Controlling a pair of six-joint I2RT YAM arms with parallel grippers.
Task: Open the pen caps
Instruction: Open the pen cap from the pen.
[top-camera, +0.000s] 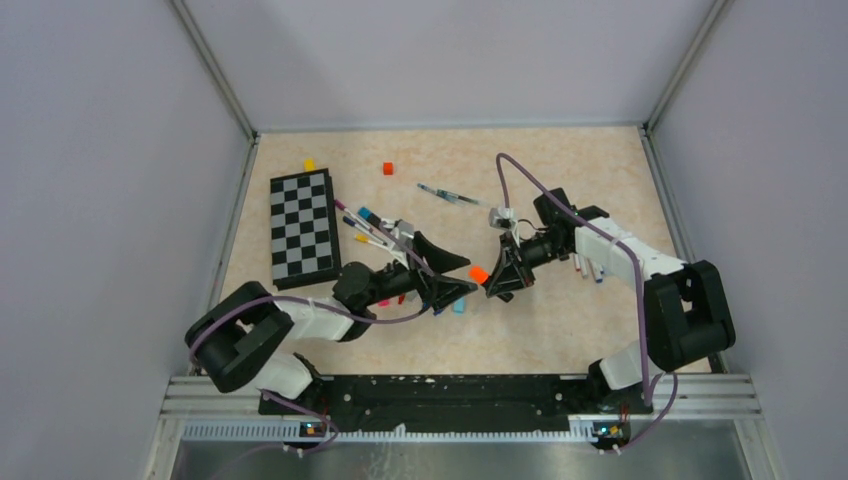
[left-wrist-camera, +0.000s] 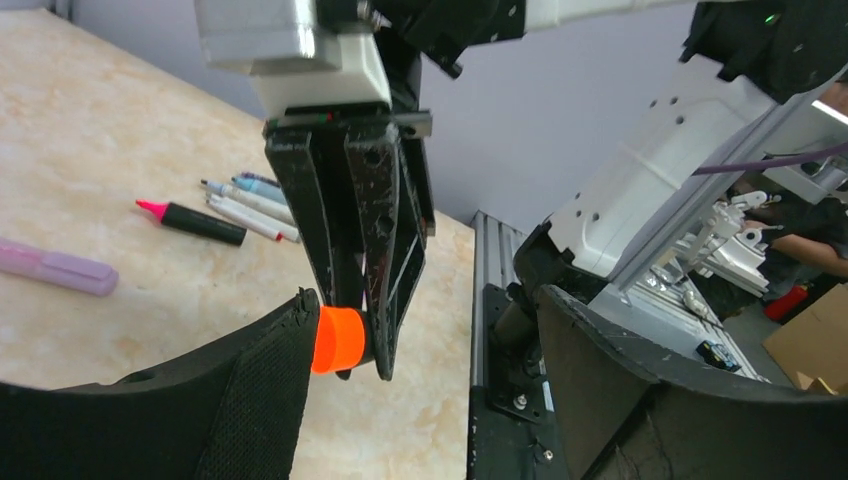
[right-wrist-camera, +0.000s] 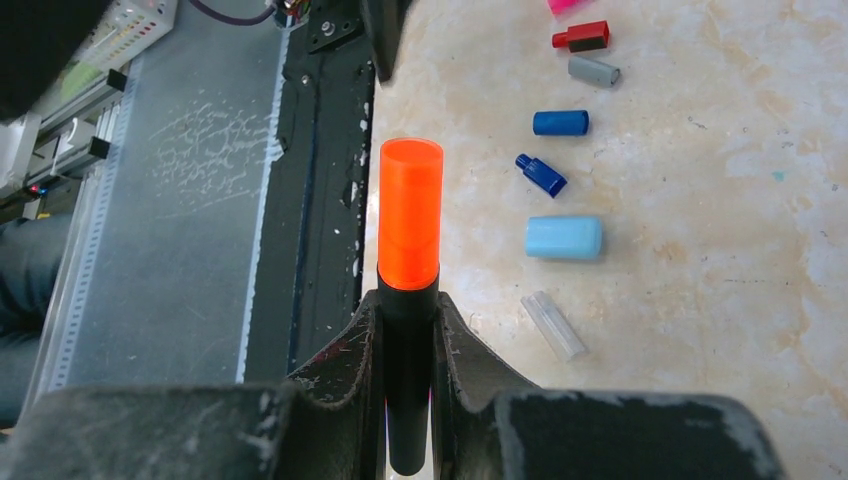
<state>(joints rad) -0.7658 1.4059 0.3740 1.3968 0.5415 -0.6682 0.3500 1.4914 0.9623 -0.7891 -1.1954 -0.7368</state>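
- The right claw (right-wrist-camera: 408, 310) is clenched on a pen (right-wrist-camera: 408, 400) with a black barrel, which sticks out past its fingertips.
- The orange cap (right-wrist-camera: 410, 215) is still seated on the pen's end, above the table between the two arms.
- The left claw (top-camera: 470, 275) is released, its fingers spread wide to either side of the cap.
- In the left wrist view, the orange cap (left-wrist-camera: 338, 340) touches the tip of one left finger (left-wrist-camera: 255, 400); the other finger (left-wrist-camera: 650, 400) stands well apart from it.
- Loose caps lie on the table below the pen: a light blue cap (right-wrist-camera: 564, 237), a blue cap (right-wrist-camera: 560, 122), a smaller blue cap (right-wrist-camera: 541, 174), a grey cap (right-wrist-camera: 594, 70), a red cap (right-wrist-camera: 581, 36) and a clear cap (right-wrist-camera: 554, 325).
- Loose pens (left-wrist-camera: 245, 205) lie in a bunch by the right arm, with a pink-tipped highlighter (left-wrist-camera: 195, 222) just beside them.
- More pens (top-camera: 365, 225) lie between the left arm and the checkerboard (top-camera: 303, 228).
- A yellow cube (top-camera: 309, 164) and a red cube (top-camera: 388, 168) sit near the far edge.
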